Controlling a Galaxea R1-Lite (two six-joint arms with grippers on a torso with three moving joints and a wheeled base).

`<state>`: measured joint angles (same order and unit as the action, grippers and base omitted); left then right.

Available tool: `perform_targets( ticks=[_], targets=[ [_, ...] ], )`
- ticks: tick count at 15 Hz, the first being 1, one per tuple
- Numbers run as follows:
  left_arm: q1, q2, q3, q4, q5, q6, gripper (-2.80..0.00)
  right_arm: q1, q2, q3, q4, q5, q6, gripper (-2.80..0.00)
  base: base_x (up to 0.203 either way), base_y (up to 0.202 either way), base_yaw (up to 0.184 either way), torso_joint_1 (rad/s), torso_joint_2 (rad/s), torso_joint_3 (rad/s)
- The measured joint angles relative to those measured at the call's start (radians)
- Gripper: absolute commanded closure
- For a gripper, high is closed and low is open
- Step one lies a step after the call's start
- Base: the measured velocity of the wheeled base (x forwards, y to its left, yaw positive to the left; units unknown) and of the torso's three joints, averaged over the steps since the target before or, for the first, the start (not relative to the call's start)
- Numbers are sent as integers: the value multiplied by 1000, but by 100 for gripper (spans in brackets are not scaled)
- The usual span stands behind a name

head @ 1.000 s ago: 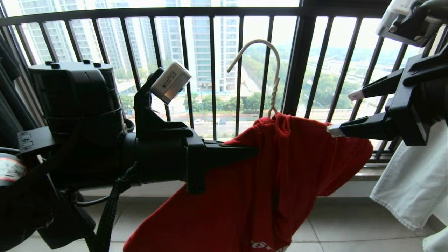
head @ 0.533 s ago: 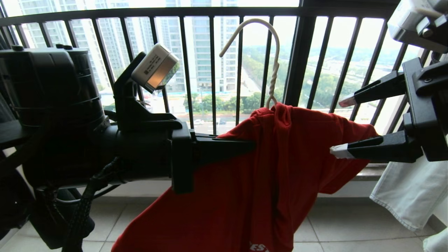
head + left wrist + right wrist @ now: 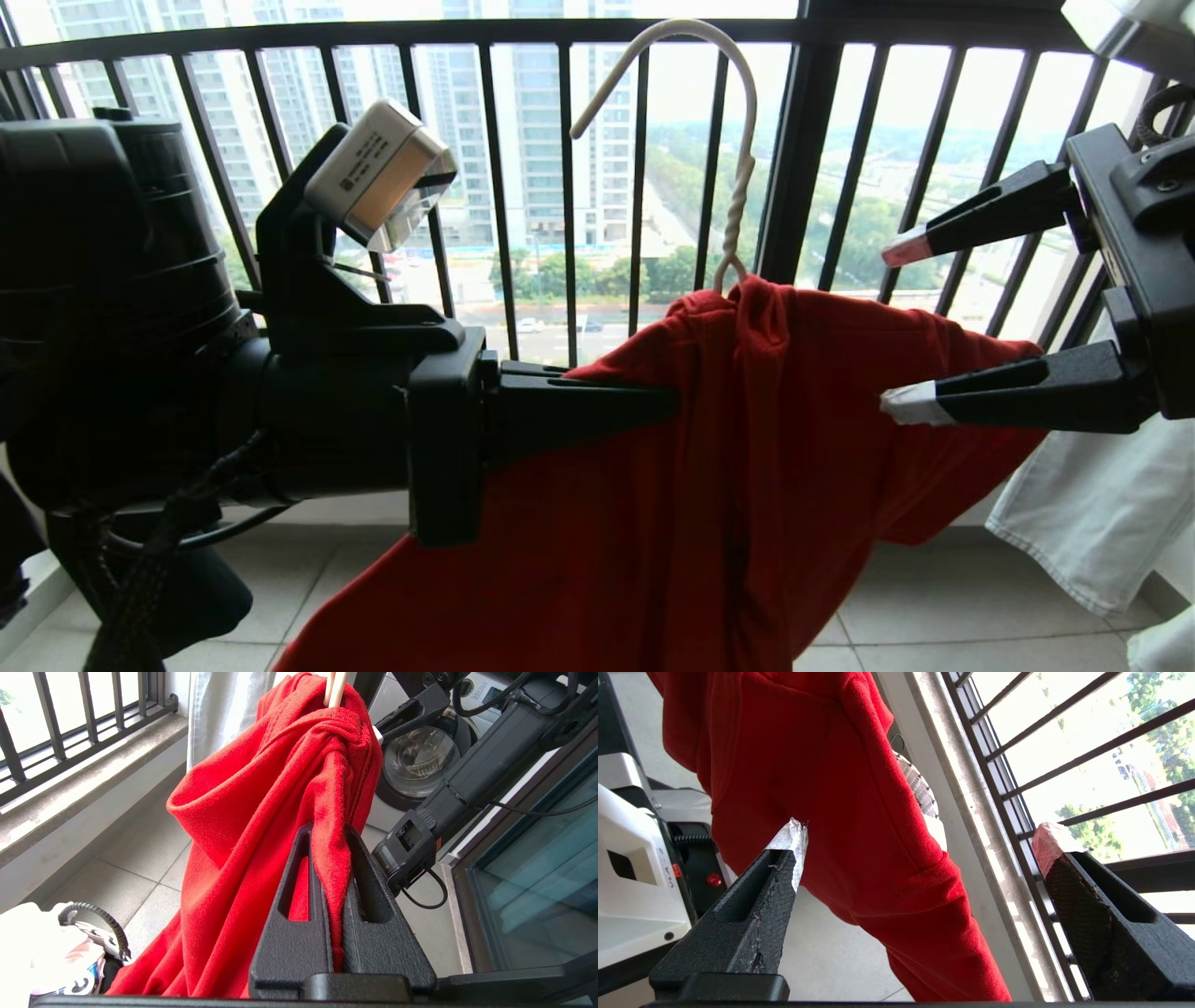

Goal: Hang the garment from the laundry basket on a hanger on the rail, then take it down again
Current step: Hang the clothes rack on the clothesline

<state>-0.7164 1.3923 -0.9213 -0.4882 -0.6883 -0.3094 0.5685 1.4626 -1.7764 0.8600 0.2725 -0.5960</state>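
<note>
The red garment [image 3: 794, 448] drapes over the cream wire hanger [image 3: 738, 140], whose hook sticks up free in front of the balcony bars. My left gripper [image 3: 674, 403] is shut on the garment's left shoulder. In the left wrist view the red fabric [image 3: 243, 812] is pinched between the shut fingers of this gripper [image 3: 329, 833], and the hanger stem [image 3: 334, 686] shows above. My right gripper [image 3: 901, 327] stands wide open beside the right shoulder. Its wrist view shows the sleeve [image 3: 896, 872] hanging loose between the spread fingers of that gripper [image 3: 923, 837]. The laundry basket [image 3: 919, 784] sits on the floor below. The rail is out of view.
The black balcony railing [image 3: 803, 140] runs close behind the hanger. A white garment [image 3: 1092, 504] hangs at the right. A washing machine [image 3: 420, 760] and a glass door [image 3: 537, 868] stand behind the arms. The basket's dark handle [image 3: 107, 926] shows beside white laundry.
My left gripper has lifted the garment and hanger, so the hook now reaches higher. My right gripper has opened wider and its fingers still straddle the right shoulder.
</note>
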Motion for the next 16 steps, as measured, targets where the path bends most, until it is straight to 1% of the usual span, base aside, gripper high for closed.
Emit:
perform_targets(
  ticks=[5,7,9,10,12,13,14,16],
  targets=[
    [0,-12,3,-2,-1,0,0,6,41,6,6,78,4,-280,0,0,0,0,0,0],
    [0,-16,3,-3,-5,0,0,6,55,8,6,129,7,-280,0,0,0,0,0,0],
    [0,-19,3,-4,-10,0,0,14,66,6,4,141,9,-280,0,0,0,0,0,0],
    [0,-20,4,-6,-9,0,0,19,72,5,4,145,10,0,0,0,0,0,0,0],
    [0,-21,10,-17,-9,1,0,25,80,6,3,161,14,0,0,0,0,0,0,0],
    [0,-22,15,-28,-8,0,0,28,83,7,3,168,30,0,0,0,0,0,0,0],
    [1,-22,21,-48,-9,-2,0,36,86,5,1,170,51,0,0,0,0,0,0,0],
    [1,-22,51,-113,-10,-2,0,46,90,2,0,170,67,0,0,0,0,0,0,0]
  ],
)
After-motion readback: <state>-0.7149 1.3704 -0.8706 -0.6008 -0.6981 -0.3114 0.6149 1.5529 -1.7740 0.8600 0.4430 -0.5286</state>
